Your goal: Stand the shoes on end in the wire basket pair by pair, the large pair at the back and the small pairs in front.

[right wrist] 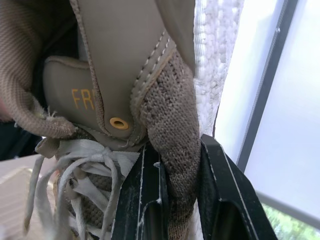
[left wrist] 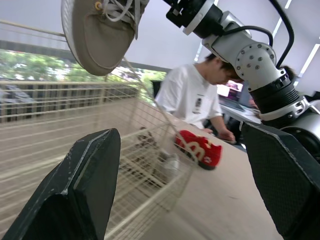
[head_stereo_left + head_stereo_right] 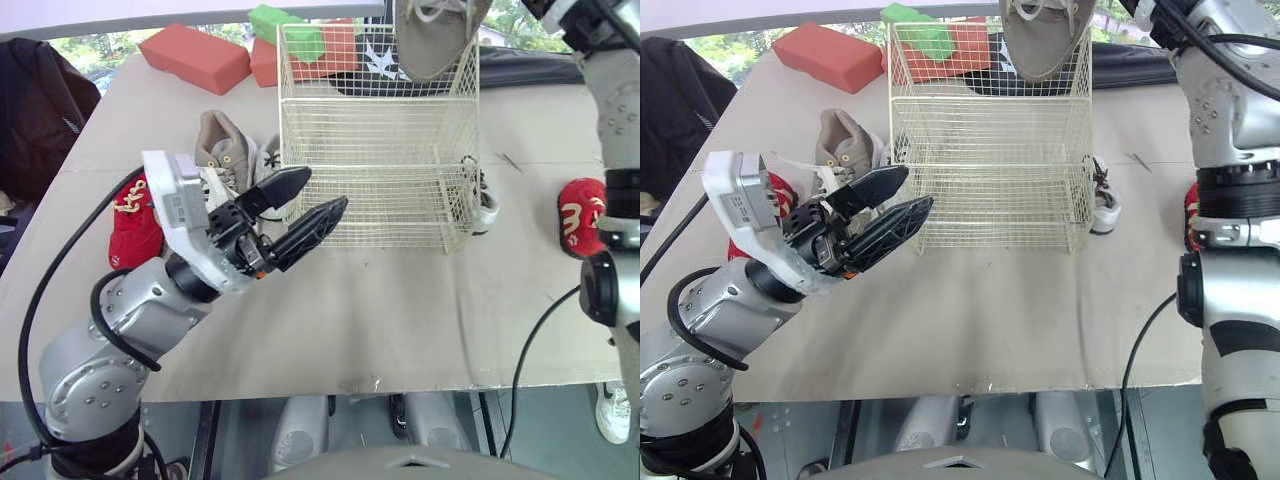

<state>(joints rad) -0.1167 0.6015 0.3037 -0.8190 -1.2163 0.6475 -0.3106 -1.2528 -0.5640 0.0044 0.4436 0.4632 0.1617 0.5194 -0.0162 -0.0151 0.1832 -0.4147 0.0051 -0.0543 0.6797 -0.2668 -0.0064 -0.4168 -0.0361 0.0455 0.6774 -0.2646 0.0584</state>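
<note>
Left pincer (image 3: 327,186) gapes; tan shoe (image 3: 430,40), top cropped, hangs over wire basket (image 3: 370,140).

Two tan shoes (image 3: 432,38) (image 3: 222,140), two red shoes (image 3: 130,225) (image 3: 581,215), two white shoes (image 3: 268,160) (image 3: 484,200). One wire basket (image 3: 300,130). Two red blocks (image 3: 195,57) (image 3: 265,62), one green block (image 3: 285,25).

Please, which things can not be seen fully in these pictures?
Held tan shoe: upper part cut off by the top edge, eye views.
Shoes left of the basket: left hand covers them; number unclear.
Left red shoe: left arm hides part, eye views.
</note>
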